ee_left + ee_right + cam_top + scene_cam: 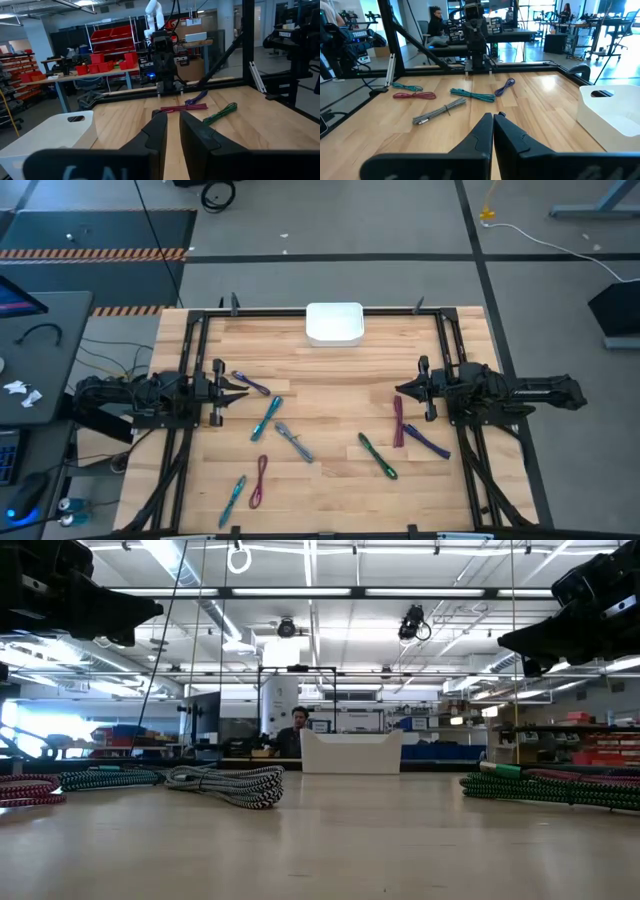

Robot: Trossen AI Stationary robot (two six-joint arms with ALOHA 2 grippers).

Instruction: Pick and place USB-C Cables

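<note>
Several short folded USB-C cables lie flat on the wooden table. In the high view they are purple [250,383], teal [266,418], grey [294,441], magenta [260,481] and a second teal [233,500] on the left half. Green [378,456], maroon [398,421] and a second purple [427,441] lie on the right half. My left gripper [237,392] hovers at the left side beside the purple cable, its fingers a narrow gap apart [172,125]. My right gripper [399,390] hovers at the right side just beyond the maroon cable, shut [493,118].
A white bin [334,323] stands at the middle of the table's far edge. A black frame [190,340] runs along the table's sides. Bare wood lies between the two grippers in the table's middle. A person sits in the room behind the table [297,730].
</note>
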